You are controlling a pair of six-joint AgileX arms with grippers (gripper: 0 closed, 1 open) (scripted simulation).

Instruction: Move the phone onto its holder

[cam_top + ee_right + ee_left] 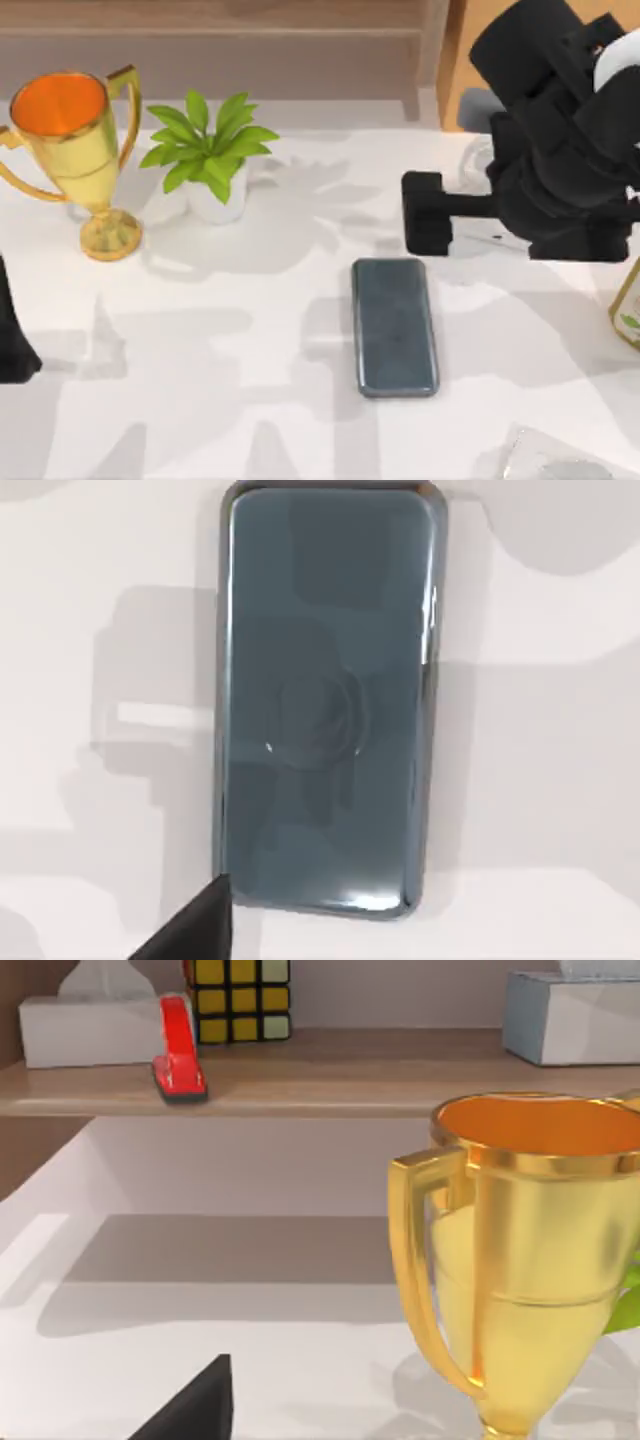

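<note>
The phone (394, 327) lies flat on the white table, a dark glossy slab with a thin silvery rim, lengthwise front to back, right of the middle. The right wrist view looks down on the phone (325, 700), with nothing touching it. My right gripper (425, 213) hangs just behind the phone's far end, reaching left from the black right arm at the back right. My left gripper (12, 345) is parked at the table's left edge. I cannot pick out the holder with certainty.
A gold trophy (75, 140) and a potted plant (210, 155) stand at the back left. A pale object (475, 160) is partly hidden under the right arm. At the front right corner is a grey thing (555, 455), and a yellow bottle (628, 305) stands at the right edge.
</note>
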